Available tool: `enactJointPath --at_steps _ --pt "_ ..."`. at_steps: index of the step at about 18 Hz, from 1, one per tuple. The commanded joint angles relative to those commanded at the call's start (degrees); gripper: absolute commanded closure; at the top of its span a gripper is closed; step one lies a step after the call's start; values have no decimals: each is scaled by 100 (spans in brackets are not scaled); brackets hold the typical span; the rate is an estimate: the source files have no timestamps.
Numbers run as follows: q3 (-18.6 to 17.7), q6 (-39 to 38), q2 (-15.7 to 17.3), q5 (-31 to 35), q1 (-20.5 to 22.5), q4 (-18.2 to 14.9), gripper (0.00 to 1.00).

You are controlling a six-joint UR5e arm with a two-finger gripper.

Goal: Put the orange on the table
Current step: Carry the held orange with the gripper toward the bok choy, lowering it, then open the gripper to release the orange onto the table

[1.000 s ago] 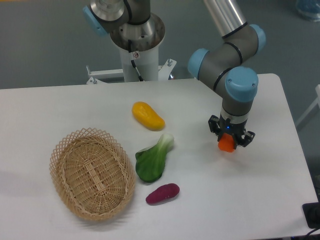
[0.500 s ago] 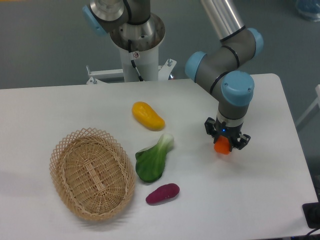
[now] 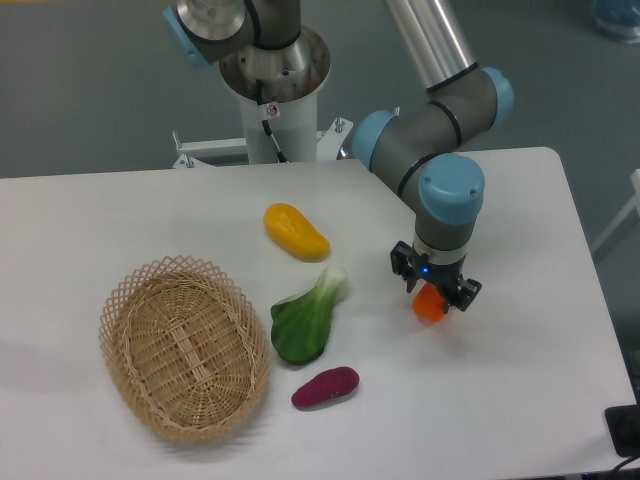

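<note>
The table (image 3: 150, 210) is big, flat and white. The robot arm reaches over its right side. A woven basket (image 3: 184, 347) sits on the left part of the table. Near the middle lie a yellow fruit (image 3: 295, 231), a leafy green vegetable (image 3: 308, 318) and a purple sweet potato (image 3: 325, 387).

At the end of the arm, the gripper (image 3: 432, 300) points straight down. Its two fingers are open around the orange (image 3: 430, 304), which pokes out between them. The orange is small and shiny. It is to the right of the green vegetable, apart from it. It looks very low, but the picture does not show if it touches the table.

To do this step well, the robot should let the orange rest on the white top. It should pick a bare spot, away from the green vegetable. Its fingers are already open, and a smooth round toy may roll. After that, lifting straight up would help so the fingers do not bump the orange.
</note>
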Motion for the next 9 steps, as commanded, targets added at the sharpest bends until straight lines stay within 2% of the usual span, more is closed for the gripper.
enactJointPath --at_steps 4,9 --pt "132 53 114 -9 87 -44 0" --pt "272 184 194 -79 588 -61 0"
